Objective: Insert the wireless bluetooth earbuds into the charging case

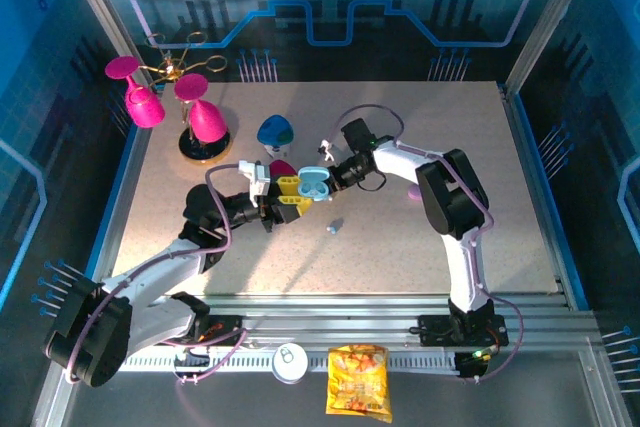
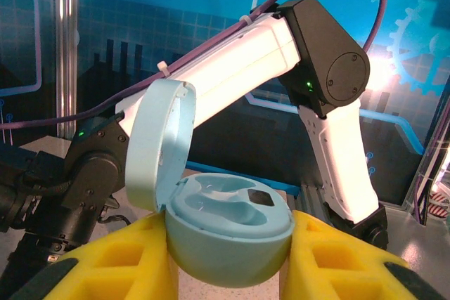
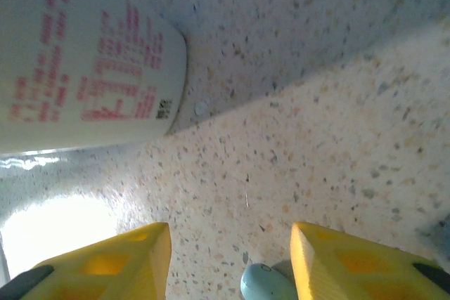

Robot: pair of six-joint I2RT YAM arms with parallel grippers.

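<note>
The left jaws are closed on the pale blue pebble-shaped plastic charging case (image 2: 232,244), with one yellow jaw on each side of its lower half. The case is open. Its round lid (image 2: 160,142) is swung up on the hinge at the left of the case and stands almost upright. Inside the case there is a tray with two moulded hollows. Both hollows show their bare pale blue bottom, and a small dark square sits in the right one.

In the top view, one small pale blue-grey plastic earbud (image 1: 335,227) lies on the speckled beige worktop (image 1: 420,247). It is on the near side of the case, apart from it.

The right jaws are just to the right of the case and stand partly apart. In the right wrist view, a small pale blue rounded piece (image 3: 264,284) sits low between them, against the jaw at the right of that view. I cannot tell if this piece is a bud, or if it is pinched. Beyond these jaws a white cylinder with pink print (image 3: 84,54) is on the worktop.

A white tub with a blue domed top stands behind the charging case, a little to its left. A pinkish-purple rounded thing (image 1: 283,169) is just left of the charging case, partly hidden.
</note>
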